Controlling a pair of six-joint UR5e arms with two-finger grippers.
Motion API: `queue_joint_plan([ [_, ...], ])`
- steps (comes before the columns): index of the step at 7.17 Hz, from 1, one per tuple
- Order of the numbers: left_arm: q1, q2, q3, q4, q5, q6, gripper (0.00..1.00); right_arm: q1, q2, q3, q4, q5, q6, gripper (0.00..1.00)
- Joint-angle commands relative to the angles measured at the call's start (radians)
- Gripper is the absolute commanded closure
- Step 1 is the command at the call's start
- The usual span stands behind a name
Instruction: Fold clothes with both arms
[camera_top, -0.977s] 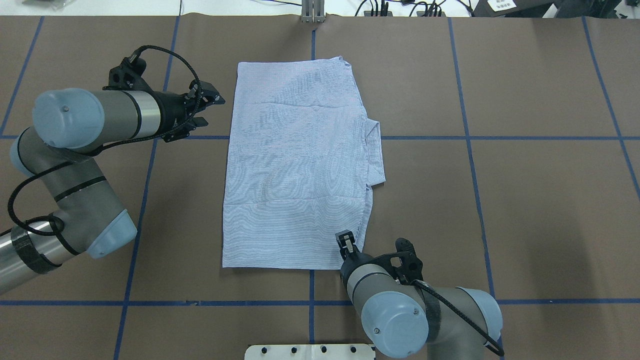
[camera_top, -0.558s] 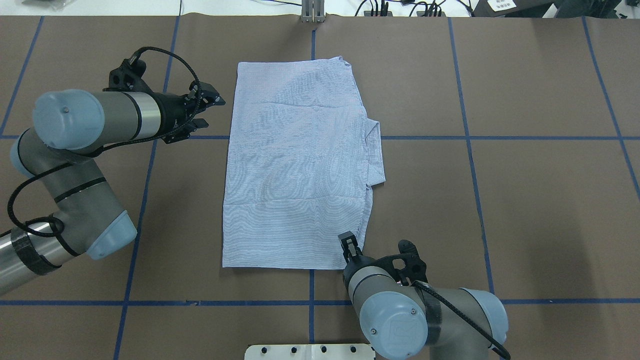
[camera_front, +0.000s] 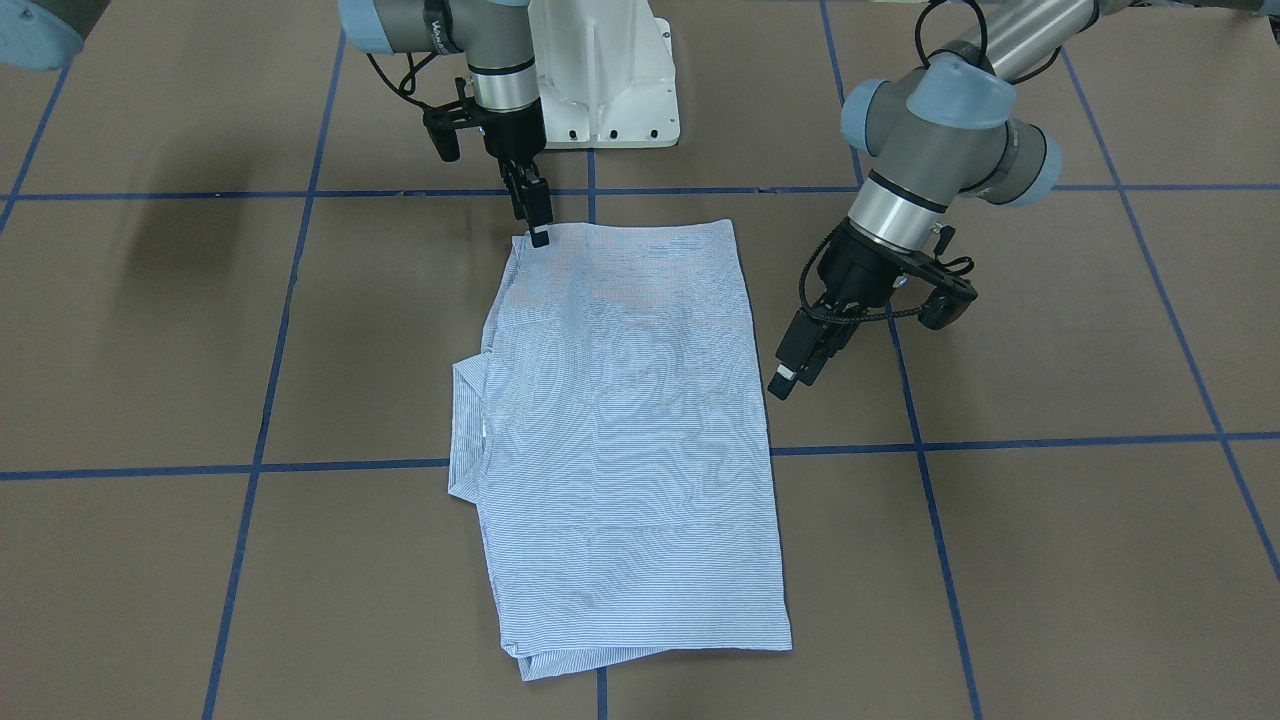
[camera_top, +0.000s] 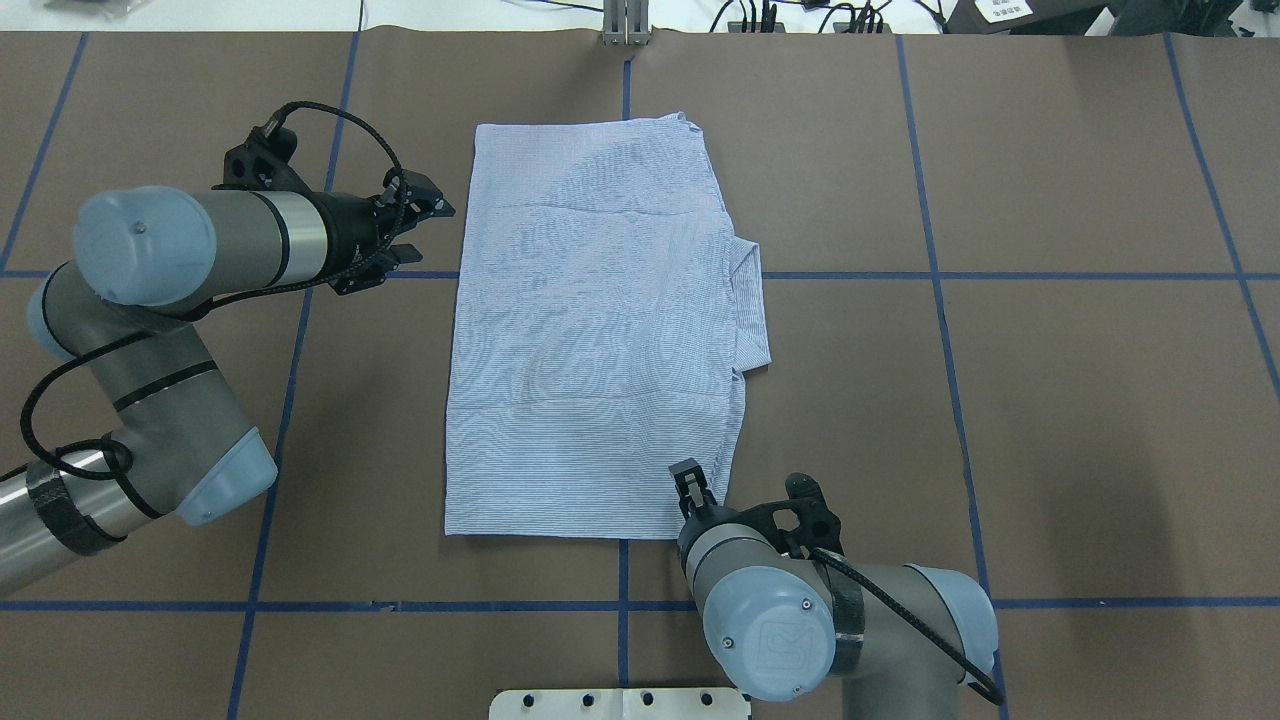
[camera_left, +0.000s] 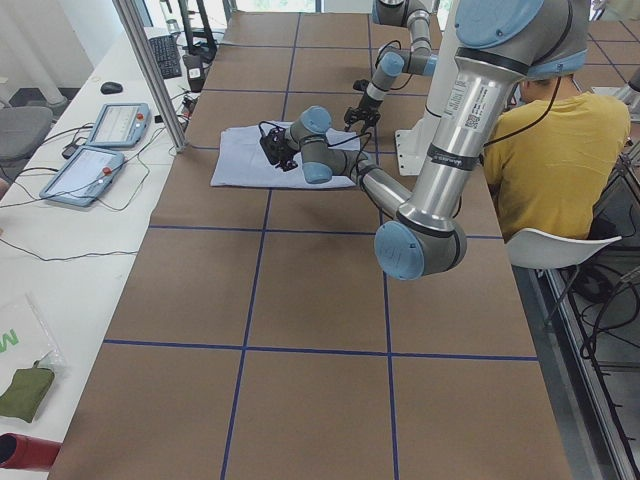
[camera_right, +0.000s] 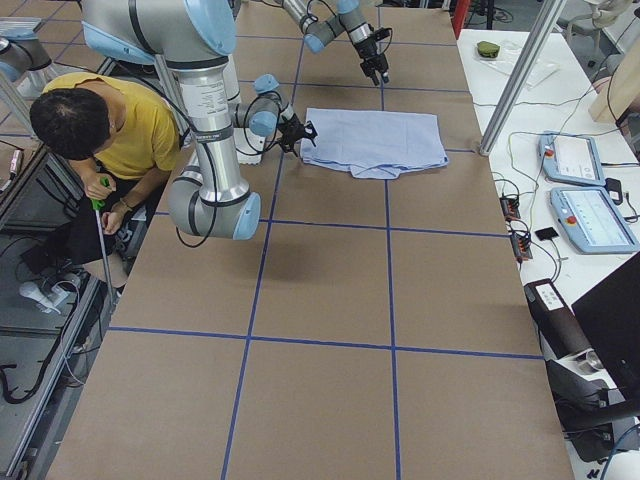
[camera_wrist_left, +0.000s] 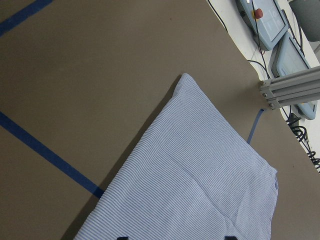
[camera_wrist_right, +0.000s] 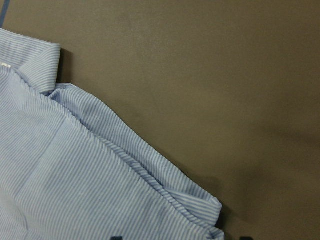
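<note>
Shirt (camera_top: 590, 330) lay flat in the middle of the table (camera_top: 1050, 400), already a long rectangle. Its collar (camera_top: 750, 300) poked out of the right edge.

Right gripper (camera_top: 688, 478) sat low at the shirt's near right corner, tips pointing down. The wrist view showed its jaws apart with the layered corner between them, not yet pinched.

Left gripper (camera_top: 420, 228) hovered just beside the shirt's left edge, toward the far end and off the cloth. Its jaws were spread wide and held nothing.

Step in hand looked like getting grips for the next fold.

To do it well:
- Right should drop far enough to catch every layer at the corner, not only the top one, then close.
- Left probably needed to shift onto a matching corner or edge and bite to the same depth.
- Both should lift together and level, keeping the cloth taut between them.
- The carried edge should land square on the opposite edge.

Risks: lower layers slipping out of the right pinch, and the collar side bunching.
</note>
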Motion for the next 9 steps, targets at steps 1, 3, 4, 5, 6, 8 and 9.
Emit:
queue_joint_plan([
  [1,0.002,0.0,0.0,0.0,0.0,-0.014,0.29,0.005,0.015,-0.035,0.004,0.003,0.0,0.17],
  [3,0.004,0.001,0.0,-0.002,0.0,-0.017,0.29,0.005,0.02,-0.041,0.005,0.002,0.001,0.18],
  [4,0.005,0.001,0.0,-0.002,0.002,-0.025,0.29,0.011,0.024,-0.045,0.005,0.002,0.003,0.28],
  [5,0.007,0.0,-0.001,-0.002,0.002,-0.026,0.29,0.013,0.024,-0.048,0.007,0.002,0.006,0.62],
  [6,0.007,0.001,0.0,-0.002,0.003,-0.028,0.29,0.022,0.038,-0.048,0.007,0.003,0.006,1.0],
  [8,0.013,0.001,0.0,-0.002,0.006,-0.031,0.29,0.029,0.049,-0.045,0.007,0.006,0.003,1.0],
  [9,0.019,0.001,0.0,-0.002,0.008,-0.037,0.29,0.03,0.049,-0.04,0.005,0.014,0.001,1.0],
])
